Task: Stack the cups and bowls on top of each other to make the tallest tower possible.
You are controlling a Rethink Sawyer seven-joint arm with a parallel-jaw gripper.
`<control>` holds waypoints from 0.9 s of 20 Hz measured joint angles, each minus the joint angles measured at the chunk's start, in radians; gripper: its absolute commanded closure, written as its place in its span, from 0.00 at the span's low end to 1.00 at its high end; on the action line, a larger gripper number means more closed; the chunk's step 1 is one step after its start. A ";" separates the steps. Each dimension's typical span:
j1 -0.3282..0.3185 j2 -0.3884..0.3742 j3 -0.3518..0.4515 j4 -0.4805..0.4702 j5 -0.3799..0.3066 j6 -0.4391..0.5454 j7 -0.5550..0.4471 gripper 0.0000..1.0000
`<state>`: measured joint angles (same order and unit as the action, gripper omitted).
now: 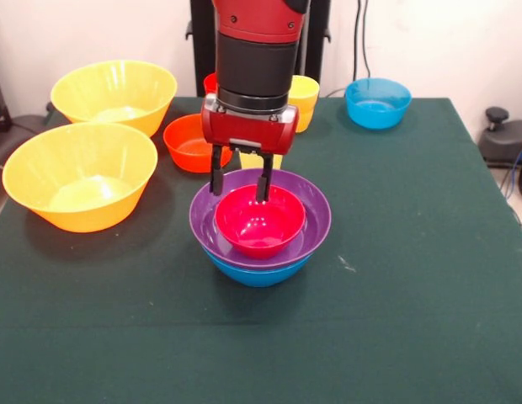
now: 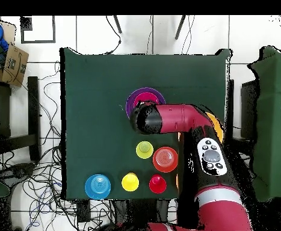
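The tower stands mid-table: a blue bowl [image 1: 257, 273] at the bottom, a purple bowl [image 1: 316, 220] in it, and a pink-red bowl [image 1: 259, 223] nested on top. My gripper [image 1: 241, 189] hangs just over the far rim of the pink-red bowl, fingers [image 1: 217, 175] apart and holding nothing. In the overhead view the arm covers most of the purple bowl [image 2: 144, 97]. An orange-yellow cup [image 1: 305, 97], a red cup [image 1: 210, 82] and a pale yellow cup [image 2: 144, 149] stand behind the tower, partly hidden by the arm.
Two large yellow-orange bowls [image 1: 114, 93] [image 1: 80, 172] sit at the left. An orange-red bowl [image 1: 187, 143] is beside the gripper. A light-blue bowl [image 1: 377, 101] is at the far right. Overhead, the cups and small bowls cluster near the robot's base.
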<state>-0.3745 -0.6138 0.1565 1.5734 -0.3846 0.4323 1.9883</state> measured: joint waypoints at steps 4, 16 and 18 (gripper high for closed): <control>-0.007 -0.021 0.004 0.007 0.003 0.019 0.000 0.00; -0.169 -0.177 0.114 0.101 0.052 0.066 0.000 0.00; -0.193 -0.196 0.128 0.111 0.058 0.074 0.000 0.00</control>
<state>-0.5676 -0.8097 0.2845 1.6847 -0.3261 0.5065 1.9883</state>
